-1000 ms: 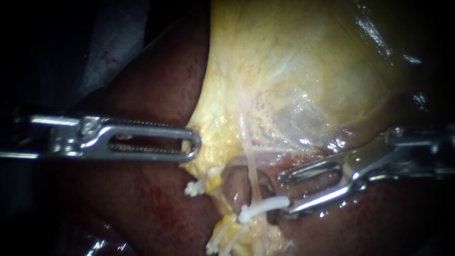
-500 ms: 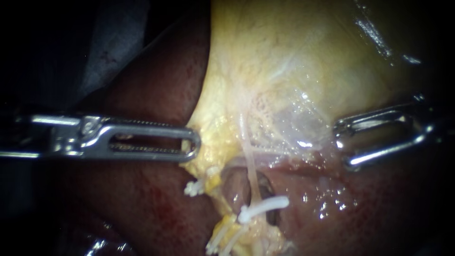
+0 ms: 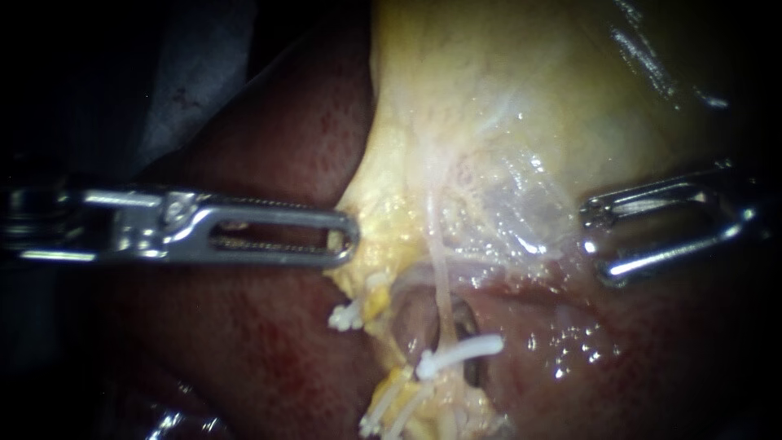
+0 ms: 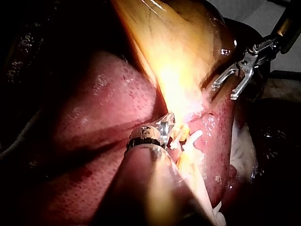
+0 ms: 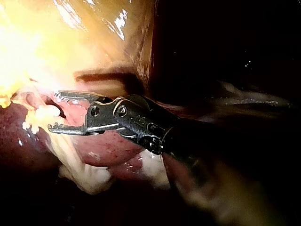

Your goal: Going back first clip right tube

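Where the thin pale right tube crosses the liver, one white clip sits clamped across it, slanting; right instrument well apart, jaws released, empty; left instrument clenched on the gallbladder edge.

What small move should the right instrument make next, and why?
Probably draw the right instrument back along its shaft: its jaws stand open and empty, apart from the clip across the thin tube, while the left instrument grips the gallbladder.

right instrument: shiny metal | clip: matt white plastic | gallbladder: wet, glossy
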Tool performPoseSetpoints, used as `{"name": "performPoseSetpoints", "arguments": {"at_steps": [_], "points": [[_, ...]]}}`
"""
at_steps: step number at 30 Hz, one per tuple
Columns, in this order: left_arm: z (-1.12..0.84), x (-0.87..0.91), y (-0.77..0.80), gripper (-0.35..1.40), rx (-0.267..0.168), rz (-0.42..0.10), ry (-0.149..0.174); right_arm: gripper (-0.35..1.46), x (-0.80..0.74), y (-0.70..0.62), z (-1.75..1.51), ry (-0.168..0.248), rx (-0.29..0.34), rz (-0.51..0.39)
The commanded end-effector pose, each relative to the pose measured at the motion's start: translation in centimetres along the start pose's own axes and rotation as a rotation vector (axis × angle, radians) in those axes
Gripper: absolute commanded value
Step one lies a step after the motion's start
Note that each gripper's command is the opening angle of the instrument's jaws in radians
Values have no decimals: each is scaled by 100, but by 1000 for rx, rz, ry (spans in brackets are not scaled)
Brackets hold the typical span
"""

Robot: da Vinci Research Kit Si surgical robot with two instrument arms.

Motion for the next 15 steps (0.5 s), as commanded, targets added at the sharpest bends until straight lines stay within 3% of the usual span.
{"name": "performPoseSetpoints", "arguments": {"at_steps": [1,7,15], "points": [[5,1,0,-35,3,1,0,40,0,0,0,-1,0,0],[34,7,0,-35,12,-1,9,40,0,0,0,0,-1,0],[46,12,-2,-35,16,-4,13,39,0,0,1,0,-1,0]]}}
